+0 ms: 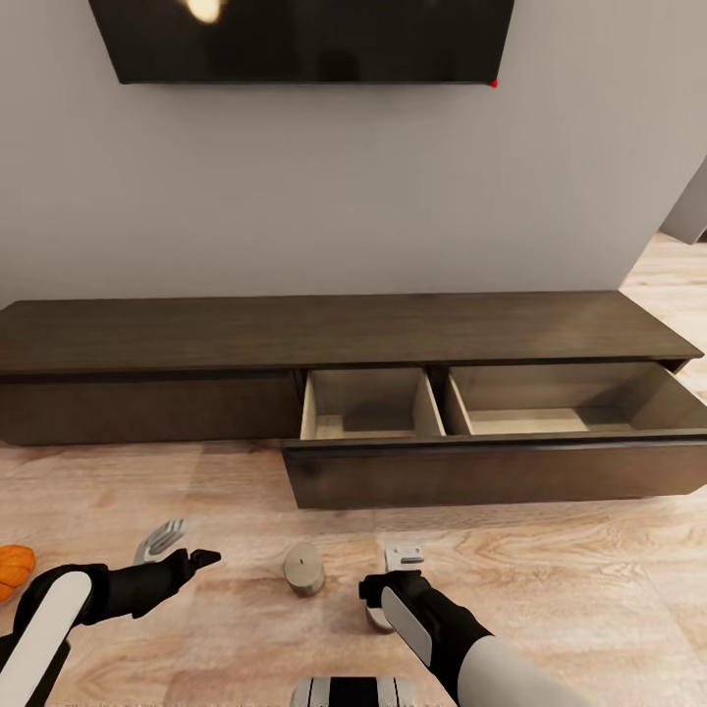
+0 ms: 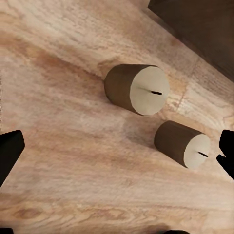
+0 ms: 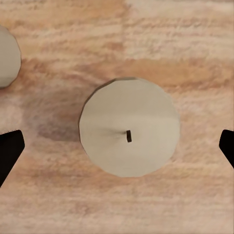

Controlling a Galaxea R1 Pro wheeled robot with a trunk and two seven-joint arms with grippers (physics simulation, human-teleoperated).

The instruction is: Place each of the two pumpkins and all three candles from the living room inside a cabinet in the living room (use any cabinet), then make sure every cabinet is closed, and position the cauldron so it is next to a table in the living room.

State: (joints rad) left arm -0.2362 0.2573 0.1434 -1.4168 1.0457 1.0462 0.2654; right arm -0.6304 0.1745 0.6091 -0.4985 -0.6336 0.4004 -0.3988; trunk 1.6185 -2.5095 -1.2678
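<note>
A: What lies ahead of you in the head view?

B: The cabinet (image 1: 344,339), a long, low, dark brown unit, runs along the far wall beneath a television (image 1: 304,39). Its right-hand drawer (image 1: 491,471) stands pulled out toward you, showing 2 pale beige compartments.

A: Where are your candles?

B: On the wooden floor (image 1: 589,570), near you. 1 candle (image 1: 303,569) stands upright between your 2 arms. A 2nd candle (image 3: 129,127) sits directly beneath your right gripper (image 3: 117,144); in the head view the right arm covers most of it. The left wrist view shows both of these standing close together but apart, the central one (image 2: 139,89) and the right-hand one (image 2: 184,144).

A: And the pumpkins?

B: 1 orange pumpkin (image 1: 14,571) rests on the floor at the far left edge of the head view, beside your left arm.

A: How do your grippers stand?

B: The left gripper (image 1: 162,538) is spread and holds nothing. The right gripper is also spread, its dark fingertips (image 3: 9,151) set wide on either side of the candle top, not touching it.
</note>
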